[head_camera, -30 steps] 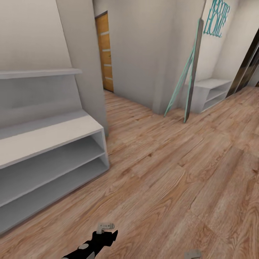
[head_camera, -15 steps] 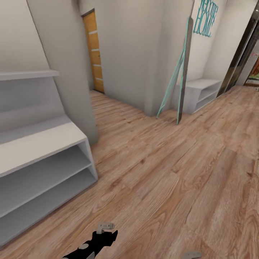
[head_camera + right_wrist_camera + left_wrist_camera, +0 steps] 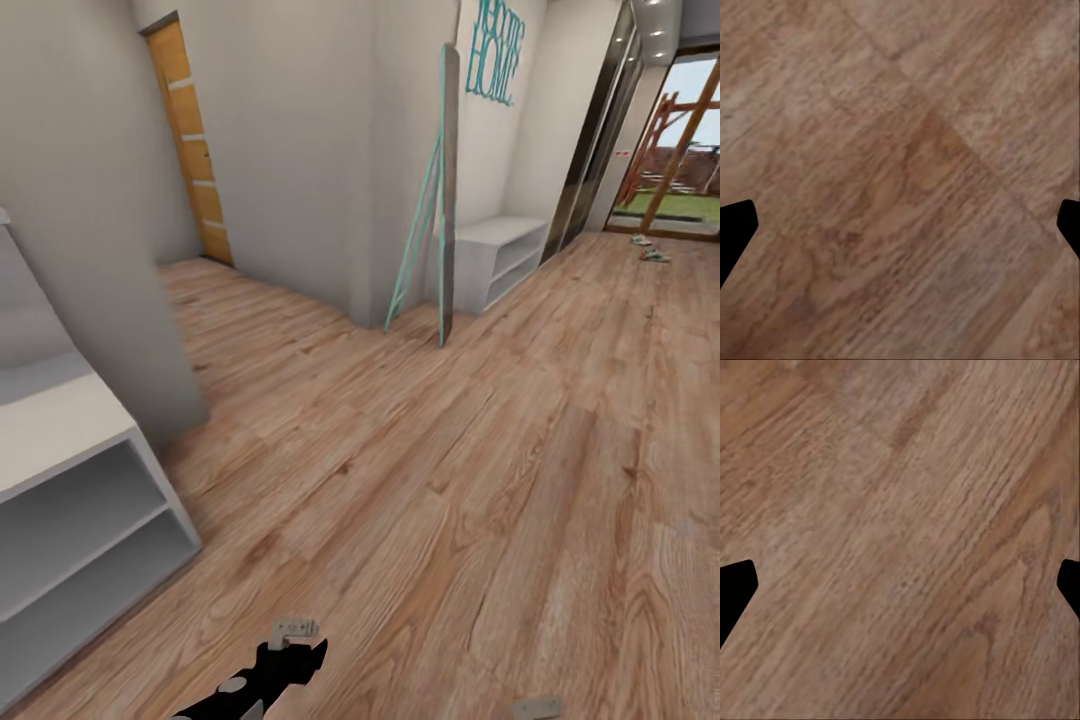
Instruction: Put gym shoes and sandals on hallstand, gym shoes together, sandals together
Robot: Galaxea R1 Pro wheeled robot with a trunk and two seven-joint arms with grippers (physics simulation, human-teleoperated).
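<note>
1. At the bottom edge of the head view, left of centre, the left gripper hangs above the corridor floor: a black arm link ending in a small grey bracket.
2. In the left wrist view the left gripper has its two black fingertips at opposite edges of the picture, spread wide and released, with bare wood grain between them.
3. At the bottom edge of the head view, right of centre, a small grey piece of the right gripper pokes into the frame.
4. In the right wrist view the right gripper likewise has its dark fingers set far apart and released, with plank seams of the floor between them and nothing grasped.
5. At lower left of the head view stands the hallstand, a white unit with a flat top and two open shelf levels, cut off by the left edge.
6. Just behind it rises a grey wall pillar.
7. Further back, at upper left, is an orange-brown door.
8. Near the upper centre a tall mirror with a teal frame leans at the wall corner.
9. Just to its right sits a second low white shelf unit, under teal wall lettering.
10. At far upper right, near a bright glazed opening, small objects lie on the floor; they show green and may be shoes, but are too small to tell.
</note>
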